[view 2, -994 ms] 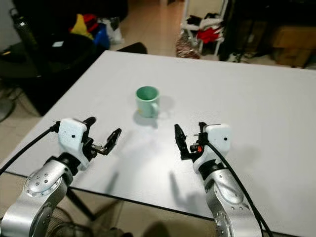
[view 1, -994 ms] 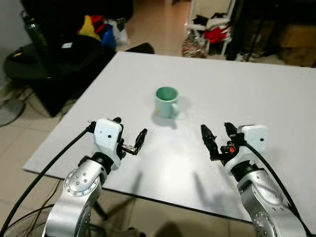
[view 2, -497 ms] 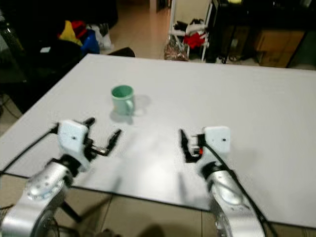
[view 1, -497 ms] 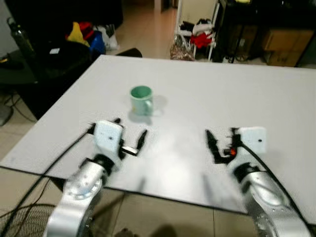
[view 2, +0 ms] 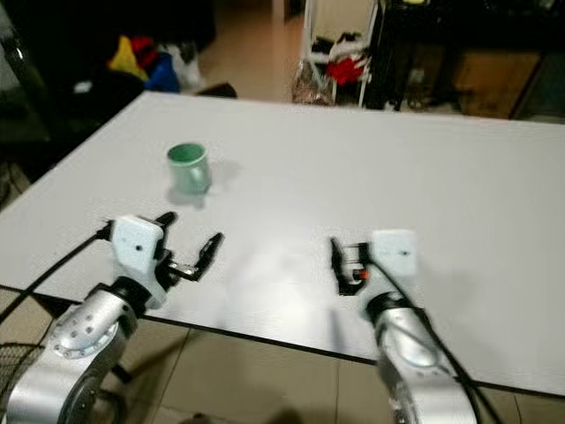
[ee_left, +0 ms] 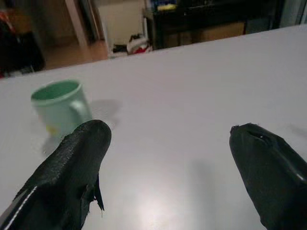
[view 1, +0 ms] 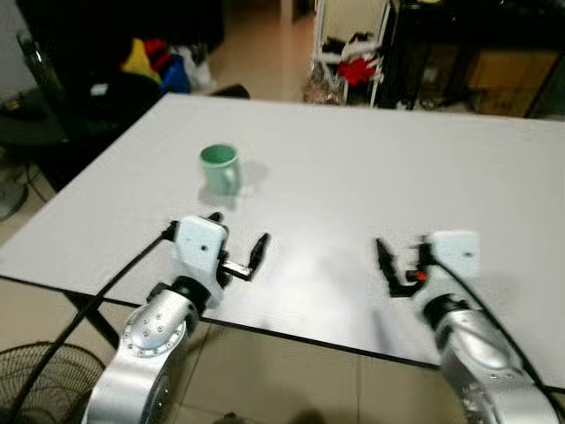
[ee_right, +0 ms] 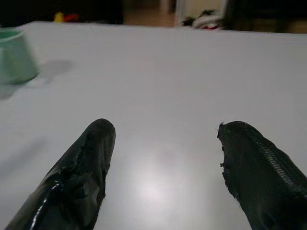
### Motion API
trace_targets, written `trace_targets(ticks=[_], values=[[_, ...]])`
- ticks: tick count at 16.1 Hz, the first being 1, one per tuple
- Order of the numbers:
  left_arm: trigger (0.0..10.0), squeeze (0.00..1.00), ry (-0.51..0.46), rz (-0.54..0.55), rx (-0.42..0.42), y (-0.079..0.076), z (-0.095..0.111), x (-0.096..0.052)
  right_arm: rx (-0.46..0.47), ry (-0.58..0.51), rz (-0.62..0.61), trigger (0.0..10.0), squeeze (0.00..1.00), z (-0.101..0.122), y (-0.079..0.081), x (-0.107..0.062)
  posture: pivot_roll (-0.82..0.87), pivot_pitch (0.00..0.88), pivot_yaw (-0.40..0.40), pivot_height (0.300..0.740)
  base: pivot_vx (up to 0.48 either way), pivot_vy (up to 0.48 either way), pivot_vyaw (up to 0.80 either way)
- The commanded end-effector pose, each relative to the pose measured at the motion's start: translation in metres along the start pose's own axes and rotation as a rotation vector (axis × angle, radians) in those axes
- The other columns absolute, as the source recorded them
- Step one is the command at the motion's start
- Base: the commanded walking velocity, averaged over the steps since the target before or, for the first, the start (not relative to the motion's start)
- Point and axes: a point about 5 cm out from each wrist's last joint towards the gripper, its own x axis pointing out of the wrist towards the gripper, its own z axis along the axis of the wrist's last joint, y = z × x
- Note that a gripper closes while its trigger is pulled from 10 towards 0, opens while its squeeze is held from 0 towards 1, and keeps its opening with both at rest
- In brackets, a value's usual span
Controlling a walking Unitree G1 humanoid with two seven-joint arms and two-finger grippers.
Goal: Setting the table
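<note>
— Largest first?
— Wide white bench (view 1: 371, 168), spread across the head views, near edge at 6 o'clock. Beyond the far edge: tan tiled floor (view 1: 265, 53), a white rack (view 1: 441, 44) with red and white clutter (view 1: 357, 66) at 12 o'clock, bright yellow and blue items (view 1: 154, 62) at 11 o'clock. Below the near corner at 7 o'clock, a round wire fan guard (view 1: 40, 380).
— And the arms?
— Left silver arm (view 1: 146, 344) up from 7 o'clock, right silver arm (view 1: 481, 353) up from 5 o'clock, both reaching over the near edge of the bench. Black cable (view 1: 88, 309) trailing off the left wrist.
— Fingers?
— Left gripper (view 1: 237, 252) low over the bench, fingers spread apart, nothing between them. Right gripper (view 1: 402, 261) likewise: fingers apart, bare white surface in the gap, as in the right wrist view (ee_right: 163, 167).
— Where's the cup?
— Green mug (view 1: 218, 168) standing upright on the bench, mouth up, handle toward the robot. At 11 o'clock from the left gripper, ahead of the fingers and apart from them. Well apart from the right gripper, off at 10 o'clock. In the left wrist view, just past the tip of one finger (ee_left: 72, 163), not touching.
</note>
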Motion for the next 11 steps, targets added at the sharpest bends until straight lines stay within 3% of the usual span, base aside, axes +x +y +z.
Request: trace_targets(ticks=[1, 11], values=[[10.0, 0.0, 0.005, 0.022, 0.017, 0.0067, 0.0011, -0.0006, 0.029, 0.003, 0.022, 10.0, 0.0, 0.002, 0.0074, 0.0011, 0.09, 0.0, 0.063, 0.74, 0.0, -0.307, 0.0], [10.0, 0.0, -0.002, -0.002, 0.016, 0.0055, 0.003, 0.0047, 0.001, 0.028, 0.019, 10.0, 0.0, -0.0009, 0.0079, 0.0003, 0.07, 0.0, 0.083, 0.74, 0.0, -0.306, 0.0]])
